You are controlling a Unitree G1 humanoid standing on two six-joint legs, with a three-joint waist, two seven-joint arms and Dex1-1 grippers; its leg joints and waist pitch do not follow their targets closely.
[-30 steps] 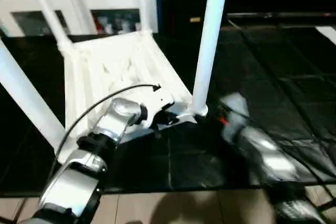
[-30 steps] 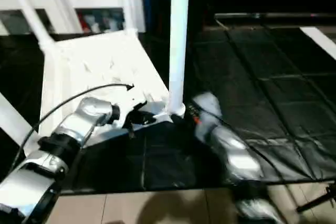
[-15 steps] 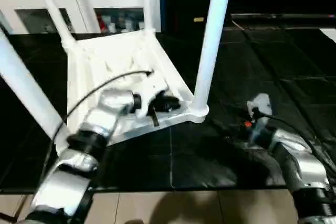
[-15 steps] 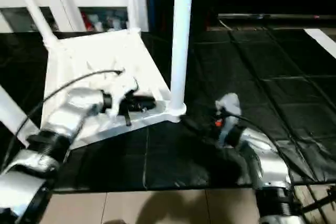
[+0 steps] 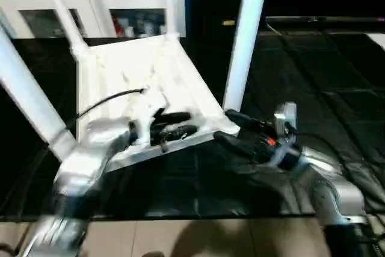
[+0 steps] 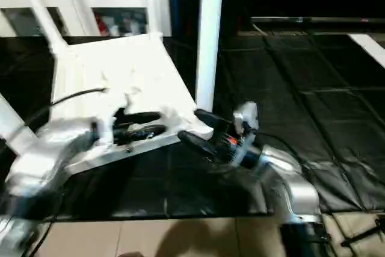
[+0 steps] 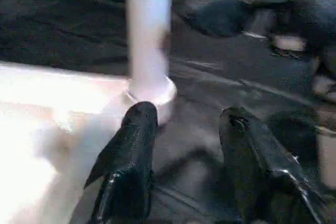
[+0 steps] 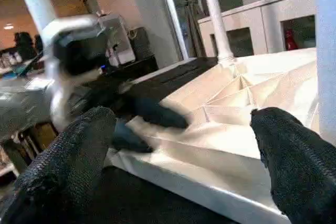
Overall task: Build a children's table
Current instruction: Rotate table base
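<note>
The children's table (image 5: 141, 79) lies upside down on the black floor mat (image 5: 313, 70), ribbed underside facing up, with its legs standing up out of the corner sockets. Take the near-corner leg (image 5: 243, 46) as your landmark: it rises almost upright from the corner of the top closest to the robot, so its long axis runs vertically, across the line of both tools. The left tool (image 5: 174, 126) lies level over the ribbed underside, just beside the leg's base on the table side, with its fingers parted and nothing between them. The right tool (image 5: 231, 129) lies on the mat side of the same leg, close to its base, fingers spread wide and empty. You therefore have the leg standing between the two tools. Judge the right tool slightly nearer, its upper finger (image 5: 243, 118) reaching the socket collar (image 7: 152, 94).
</note>
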